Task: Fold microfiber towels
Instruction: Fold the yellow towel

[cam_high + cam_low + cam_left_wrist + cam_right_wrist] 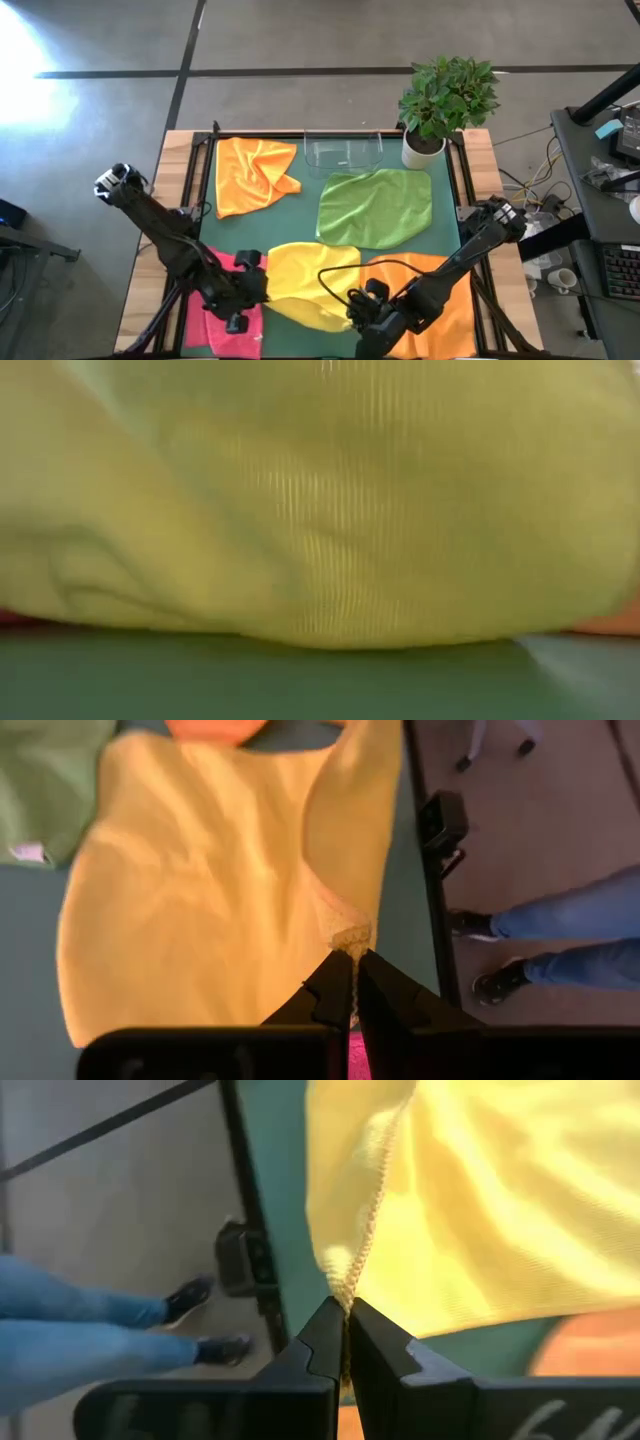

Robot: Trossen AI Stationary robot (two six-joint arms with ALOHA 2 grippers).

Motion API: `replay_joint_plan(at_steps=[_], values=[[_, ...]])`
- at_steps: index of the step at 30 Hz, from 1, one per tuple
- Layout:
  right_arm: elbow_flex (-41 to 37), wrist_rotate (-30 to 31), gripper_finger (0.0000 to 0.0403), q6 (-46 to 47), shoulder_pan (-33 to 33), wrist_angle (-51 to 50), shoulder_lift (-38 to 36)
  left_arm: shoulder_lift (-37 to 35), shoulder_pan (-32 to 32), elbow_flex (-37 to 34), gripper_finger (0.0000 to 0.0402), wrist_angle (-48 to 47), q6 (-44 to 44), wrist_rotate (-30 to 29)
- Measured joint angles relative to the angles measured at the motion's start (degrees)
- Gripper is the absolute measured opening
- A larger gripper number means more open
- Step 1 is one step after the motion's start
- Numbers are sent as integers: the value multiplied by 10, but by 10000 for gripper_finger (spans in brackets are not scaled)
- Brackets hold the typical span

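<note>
From above, the yellow towel (308, 282) hangs over the green mat (310, 196) beside the pink towel (222, 312), with the left gripper (250, 290) and right gripper (362, 305) at its near corners. The low view is filled with yellow cloth. Each wrist view shows fingers pinched tight on a corner (350, 936) (345, 1295). Judged: the towel is being held up and spread out; next, carry both corners across evenly. The far edge is in view.

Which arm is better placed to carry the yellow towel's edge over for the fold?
Neither alone. The left gripper and right gripper are each shut on a near corner of the yellow towel, so both should probably move together toward the lime green towel.
</note>
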Motion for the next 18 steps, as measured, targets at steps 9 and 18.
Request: replay_joint_plan(at_steps=[9, 18], values=[[96, 70, 8, 0, 0, -116, 1, -26, -19, -2, 0, -3, -16, -1], [64, 32, 8, 88, 21, -112, 40, 56, -61, -16, 0, 2, -111, 1]])
